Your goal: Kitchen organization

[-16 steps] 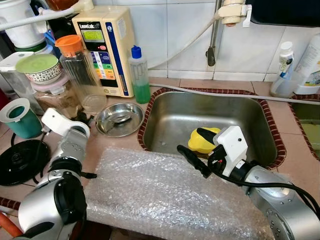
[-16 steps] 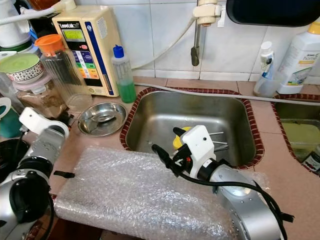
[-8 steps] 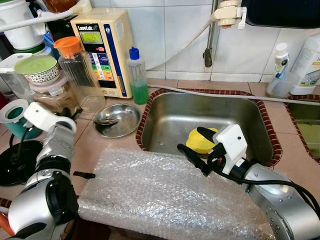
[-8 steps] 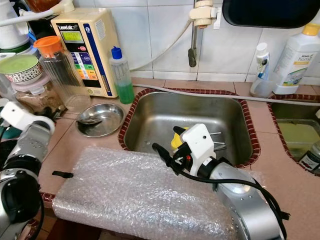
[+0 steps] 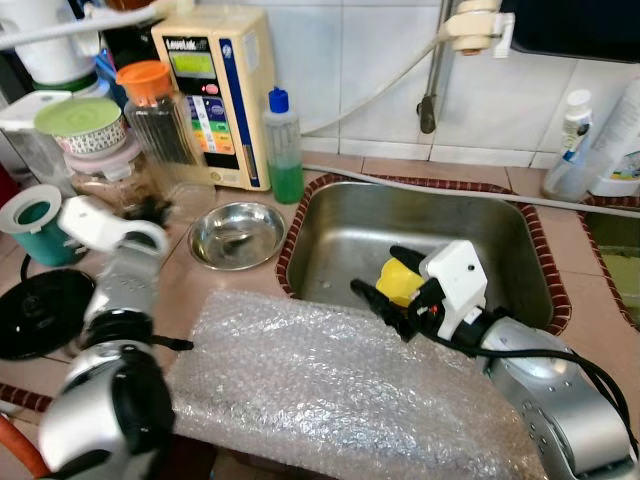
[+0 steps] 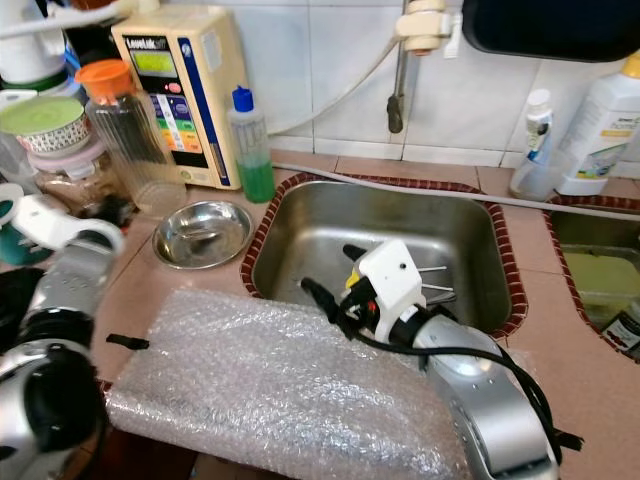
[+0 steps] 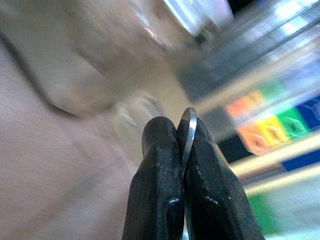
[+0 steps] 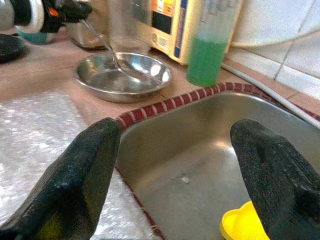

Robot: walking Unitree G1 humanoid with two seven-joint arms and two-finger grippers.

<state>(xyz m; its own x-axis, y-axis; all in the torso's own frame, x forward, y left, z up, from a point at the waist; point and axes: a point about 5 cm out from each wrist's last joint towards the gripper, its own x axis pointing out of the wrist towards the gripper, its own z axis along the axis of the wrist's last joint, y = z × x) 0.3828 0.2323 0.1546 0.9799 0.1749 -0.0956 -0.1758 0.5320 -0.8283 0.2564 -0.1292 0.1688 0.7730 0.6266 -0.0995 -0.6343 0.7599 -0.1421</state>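
The left gripper point(image 7: 182, 150) is seen clamped on the thin metal handle of a spoon point(image 8: 120, 60); the handle edge is pinched between the two black fingers point(image 7: 160, 170). In the right wrist view the spoon is seen slanting down from that gripper, its bowl resting inside the steel dish point(image 5: 237, 234). The dish is set on the counter point(image 5: 200, 285) just to the right of the left gripper, beside the sink point(image 5: 420, 250). Beyond the dish a green bottle point(image 5: 284, 148) and a beige appliance point(image 5: 215, 95) are found against the tiled wall, with a jar with an orange lid point(image 5: 160, 125) next to them. The left wrist view is blurred behind the fingers, and little beyond coloured buttons can be made out there.

The right gripper point(image 5: 385, 285) is held wide apart, with nothing between its fingers point(image 8: 85, 175). It is positioned at the near rim of the sink, reaching over the basin. A yellow object point(image 5: 402, 280) is seen in the sink just beyond its fingertips; contact cannot be determined. A sheet of bubble wrap point(image 5: 330, 390) is spread over the counter under the right arm.
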